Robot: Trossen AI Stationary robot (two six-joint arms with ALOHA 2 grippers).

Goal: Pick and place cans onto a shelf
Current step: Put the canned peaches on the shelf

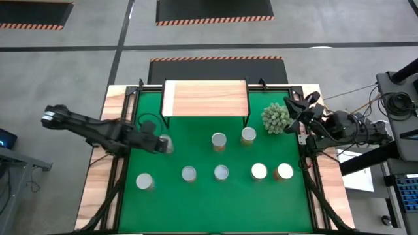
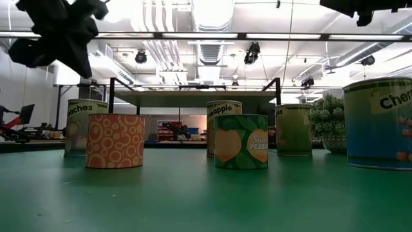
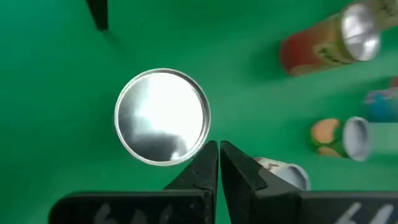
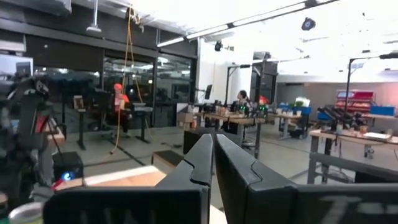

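My left pincer (image 1: 164, 145) hangs over the left part of the green mat (image 1: 196, 196), its fingers (image 3: 205, 168) pressed together and holding nothing; the can (image 3: 162, 116) I am after stands upright right beneath it, its shiny lid showing just past my fingertips in the left wrist view, slightly off to one side and not between them; from above that can is mostly hidden under my wrist, so I cannot say how high I hang over it; the worry is plain: if I go down like this, the shut tips will strike the lid or the rim and tip the can or shove it across the mat, so I judge I must spread the fingers and centre over it first; a grip taken off centre could also let it slip on the way to the shelf (image 1: 206, 99), which stands at the far edge of the mat with nothing on its wooden top; the carry there passes near the shelf's black legs, and a low swing might clip them; the other cans (image 1: 221, 172) stand apart, along the near row and just in front of the shelf; my right pincer (image 1: 297, 121) waits shut and empty at the right edge of the table (image 1: 91, 196), beside the spiky plant (image 1: 275, 117)
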